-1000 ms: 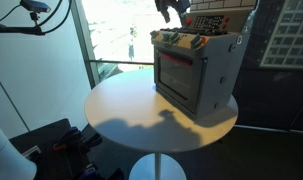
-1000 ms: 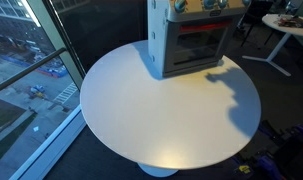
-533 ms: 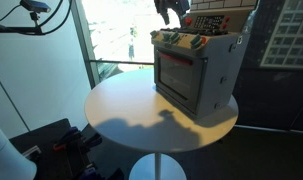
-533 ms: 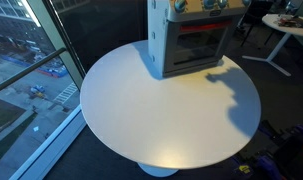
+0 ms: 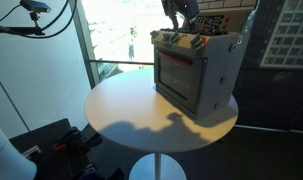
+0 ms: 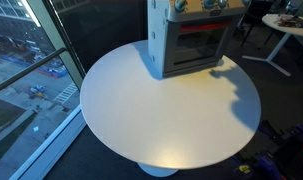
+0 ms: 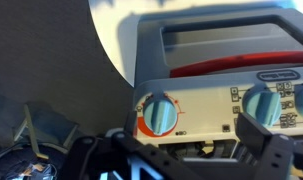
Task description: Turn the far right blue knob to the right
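A grey toy oven [image 5: 196, 72] with a red-trimmed door stands at the far side of the round white table [image 5: 131, 115]; it also shows in an exterior view [image 6: 191, 45]. Blue knobs sit along its top panel [image 5: 186, 42]. In the wrist view one blue knob with an orange ring [image 7: 158, 116] lies between my fingers, and a second blue knob [image 7: 261, 103] is just beyond the right finger. My gripper [image 7: 186, 150] is open and empty, close to the panel and touching nothing. In an exterior view the gripper [image 5: 177, 12] hangs just above the oven's top.
A large window with a railing [image 5: 106, 45] runs behind the table. Black equipment [image 5: 61, 145] sits on the floor beside the table. A second white table with clutter [image 6: 286, 25] stands further off. The oven sits near the table's edge.
My gripper has shifted a little sideways above the oven's top panel, and its shadow on the table has moved with it. The oven has not moved.
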